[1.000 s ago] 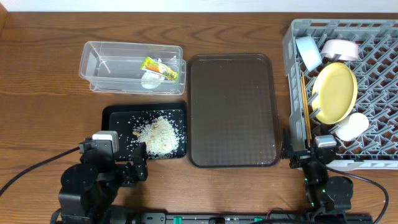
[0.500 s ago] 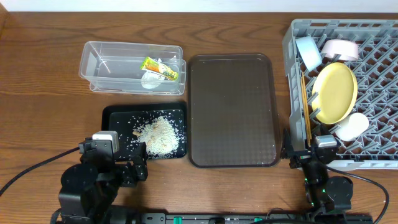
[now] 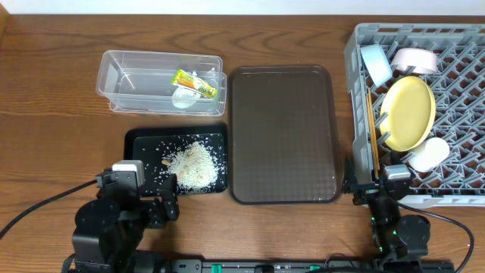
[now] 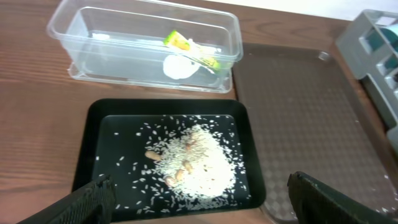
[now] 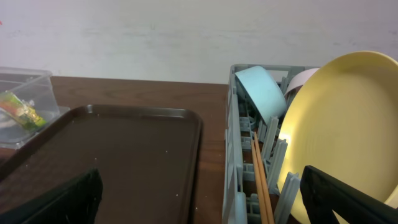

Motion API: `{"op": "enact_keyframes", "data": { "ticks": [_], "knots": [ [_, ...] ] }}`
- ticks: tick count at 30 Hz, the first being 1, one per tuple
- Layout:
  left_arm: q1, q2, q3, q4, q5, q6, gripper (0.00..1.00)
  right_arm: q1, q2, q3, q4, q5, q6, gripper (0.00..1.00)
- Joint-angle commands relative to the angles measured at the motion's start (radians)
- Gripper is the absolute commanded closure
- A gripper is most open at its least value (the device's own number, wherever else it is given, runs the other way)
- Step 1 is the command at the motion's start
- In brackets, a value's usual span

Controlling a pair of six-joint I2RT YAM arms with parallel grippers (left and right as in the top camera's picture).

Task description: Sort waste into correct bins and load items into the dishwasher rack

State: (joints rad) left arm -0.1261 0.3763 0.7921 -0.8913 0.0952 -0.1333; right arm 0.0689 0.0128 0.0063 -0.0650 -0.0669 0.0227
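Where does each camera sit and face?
Overhead: above the table, looking straight down; left arm and right arm at bottom.
Left wrist: on left pincer, facing black tray and clear tub; open fingers show.
Right wrist: on right pincer, facing dishwasher rack and yellow plate; open fingers show.
Shared: both wrist views show the brown tray.

A large brown serving tray (image 3: 283,133) lies flat on a dark wooden table (image 3: 53,114), with a white wall (image 5: 155,37) behind.

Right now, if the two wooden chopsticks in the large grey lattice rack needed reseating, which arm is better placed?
Right, probably. The right gripper sits at the rack's near corner beside the chopsticks; the left gripper is across the table, by the shallow black tray.
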Motion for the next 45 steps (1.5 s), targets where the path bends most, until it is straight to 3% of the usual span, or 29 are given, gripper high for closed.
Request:
{"op": "enact_keyframes", "data": {
  "ticks": [1,8,20,26,45],
  "knots": [
    [0.022,-0.024,-0.043,0.010,-0.045,0.010,0.10,0.006,-0.004,-0.001,-0.006,0.010,0.018,0.01],
    [0.064,-0.164,-0.311,0.262,-0.055,0.008,0.10,0.006,-0.004,-0.001,-0.006,0.010,0.018,0.01],
    [0.064,-0.376,-0.784,0.926,-0.061,-0.045,0.10,0.006,-0.004,-0.001,-0.006,0.010,0.018,0.01],
    [0.064,-0.375,-0.788,0.809,-0.081,-0.045,0.09,0.006,-0.004,-0.001,-0.006,0.010,0.018,0.01],
    [0.064,-0.372,-0.788,0.821,-0.081,-0.044,0.10,0.006,-0.004,-0.001,-0.006,0.010,0.018,0.01]
  ]
}}
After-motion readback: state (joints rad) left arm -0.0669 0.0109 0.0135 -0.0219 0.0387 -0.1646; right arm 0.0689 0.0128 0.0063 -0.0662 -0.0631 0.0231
